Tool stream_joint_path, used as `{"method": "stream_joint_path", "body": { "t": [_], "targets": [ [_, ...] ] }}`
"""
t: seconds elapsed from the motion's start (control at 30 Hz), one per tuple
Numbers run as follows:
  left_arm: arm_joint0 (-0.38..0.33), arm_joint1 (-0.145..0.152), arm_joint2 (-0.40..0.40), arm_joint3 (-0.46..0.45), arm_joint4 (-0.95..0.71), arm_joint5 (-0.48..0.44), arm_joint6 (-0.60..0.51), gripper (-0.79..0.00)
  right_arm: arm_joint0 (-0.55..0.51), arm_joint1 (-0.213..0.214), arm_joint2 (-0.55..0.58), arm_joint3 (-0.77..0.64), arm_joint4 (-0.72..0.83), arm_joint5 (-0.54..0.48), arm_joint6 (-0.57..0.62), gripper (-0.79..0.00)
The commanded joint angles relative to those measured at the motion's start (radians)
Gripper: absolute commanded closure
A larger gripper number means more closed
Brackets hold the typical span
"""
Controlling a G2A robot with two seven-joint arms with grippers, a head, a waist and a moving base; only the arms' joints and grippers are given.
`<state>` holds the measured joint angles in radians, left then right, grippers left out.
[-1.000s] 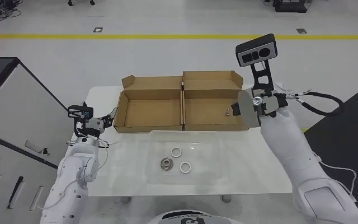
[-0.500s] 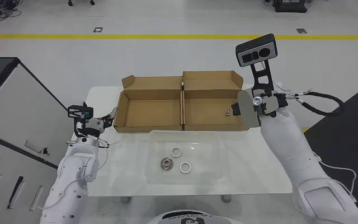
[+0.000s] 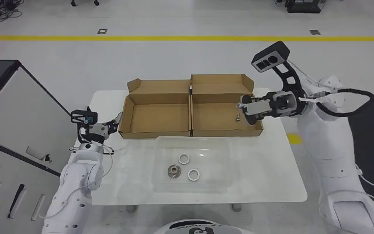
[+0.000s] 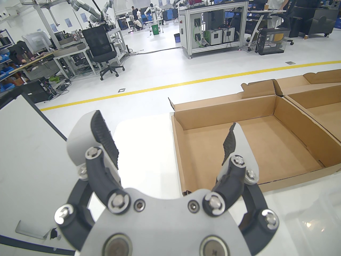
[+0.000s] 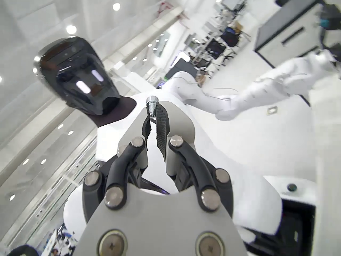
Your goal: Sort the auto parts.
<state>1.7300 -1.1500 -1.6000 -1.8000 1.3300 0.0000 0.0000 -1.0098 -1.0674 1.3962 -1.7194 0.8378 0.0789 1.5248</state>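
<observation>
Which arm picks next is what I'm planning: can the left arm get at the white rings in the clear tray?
Probably yes: the left fingers are open, the tray is open-topped, and nothing stands between them and the white rings.

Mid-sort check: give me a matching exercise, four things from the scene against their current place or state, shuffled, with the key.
Things:
1. bolt
2. left tool
3. white rings
4. left cardboard box

Places or states:
A. on the table, nothing inside
B. in the clear tray
C. open, holding nothing
D. pinched in the right tool

Pairs: 1-D, 2-C, 3-B, 4-A.
</observation>
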Motion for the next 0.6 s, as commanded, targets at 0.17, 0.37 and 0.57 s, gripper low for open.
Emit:
{"method": "stream_joint_path", "body": {
  "t": [0.17,0.37,0.57],
  "targets": [
    [0.000,0.000,0.000,0.000,0.000,0.000,0.000,-0.785,0.095,0.081,0.011,-0.009,-0.453,0.096,0.011,0.000],
    [0.000,0.000,0.000,0.000,0.000,0.000,0.000,-0.785,0.267,0.165,-0.221,0.085,-0.786,0.016,0.011,0.000],
    [0.000,0.000,0.000,0.000,0.000,0.000,0.000,-0.785,0.430,0.204,-0.517,0.219,-0.970,-0.039,0.011,0.000]
  ]
}}
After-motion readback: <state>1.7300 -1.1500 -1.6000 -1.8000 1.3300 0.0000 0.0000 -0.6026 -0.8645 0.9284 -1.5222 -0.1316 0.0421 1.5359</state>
